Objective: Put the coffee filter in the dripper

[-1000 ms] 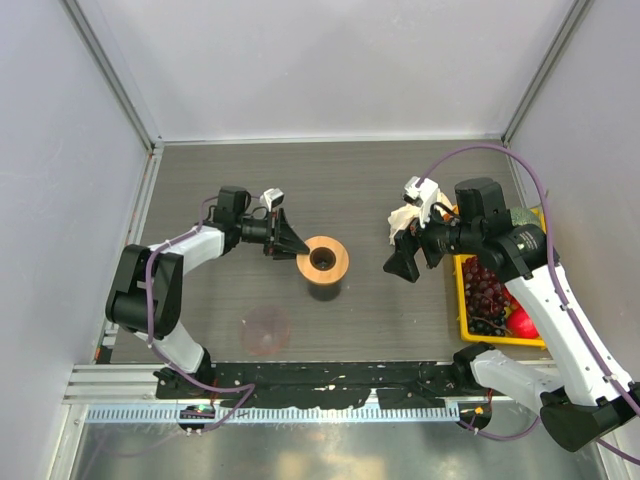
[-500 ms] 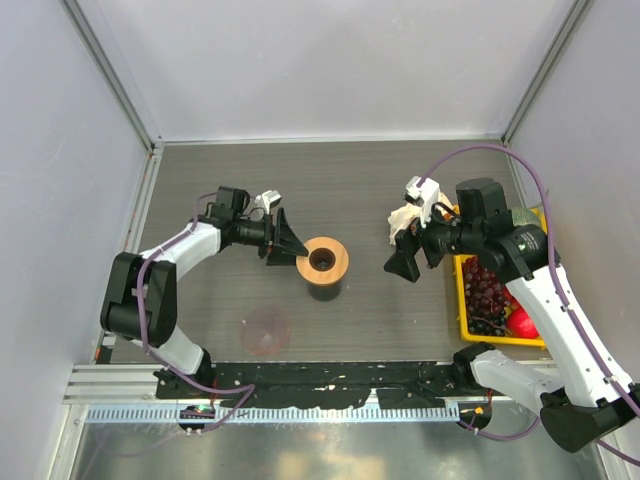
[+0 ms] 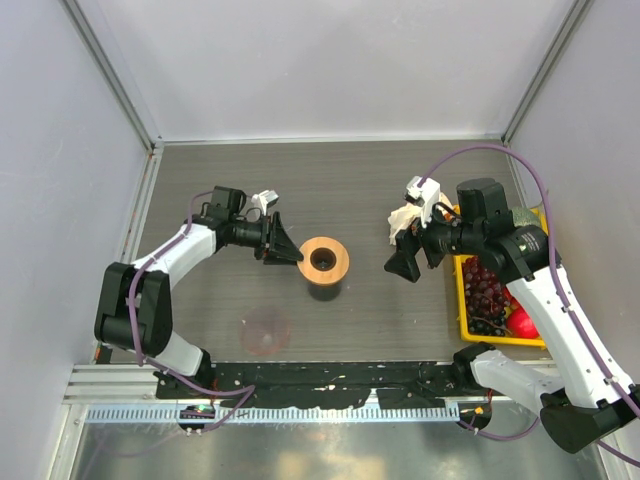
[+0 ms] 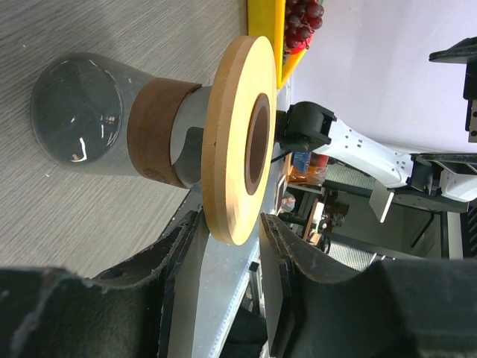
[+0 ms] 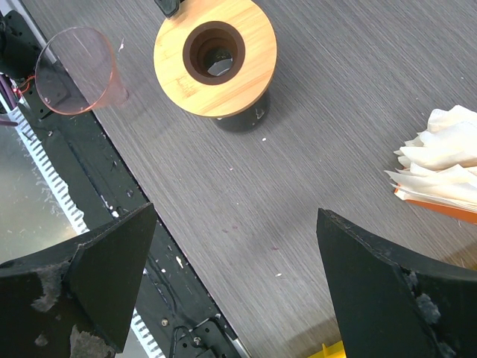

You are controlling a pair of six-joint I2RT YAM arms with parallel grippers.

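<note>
The dripper [image 3: 325,261], a tan wooden ring with a dark centre on a dark grey glass body, stands mid-table; it also shows in the left wrist view [image 4: 235,142] and the right wrist view [image 5: 215,56]. My left gripper [image 3: 287,251] is open just left of the ring, its tips either side of the ring's edge [image 4: 232,227], gripping nothing. My right gripper [image 3: 404,264] is wide open and empty above bare table [image 5: 235,224], right of the dripper. A ruffled bunch of white filters [image 3: 404,219] [image 5: 447,160] lies by the right wrist. No single coffee filter shows.
A yellow tray [image 3: 463,300] with dark grapes and a red fruit [image 3: 523,322] sits at the right edge. A clear pinkish cup [image 3: 265,330] [image 5: 78,71] lies near the front rail. Grey walls close in the left, back and right.
My left gripper has barely moved, its tips still at the edge of the dripper's ring. The right arm has not moved.
</note>
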